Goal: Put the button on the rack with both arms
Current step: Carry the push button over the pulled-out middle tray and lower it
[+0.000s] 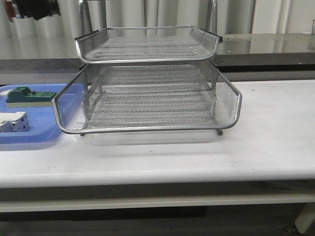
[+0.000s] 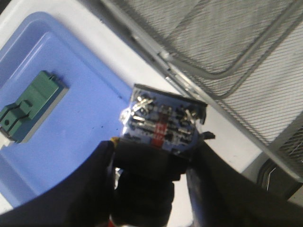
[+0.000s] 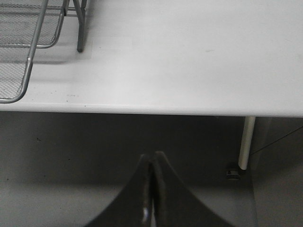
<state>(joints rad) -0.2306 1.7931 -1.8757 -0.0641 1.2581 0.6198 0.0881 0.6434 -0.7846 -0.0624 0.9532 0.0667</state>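
Left wrist view: left hand point(image 2: 156, 165) grasps the button point(image 2: 161, 125) above the blue tray point(image 2: 71, 118), beside the rack point(image 2: 227, 42); right hand point(image 3: 150, 189) clenched, off the desk point(image 3: 189, 56).

A flat blue tray point(image 1: 29, 140) at the frame's left edge on the white bench point(image 1: 266, 142) holds a green block point(image 1: 27, 97) and a white breaker point(image 1: 13, 122).
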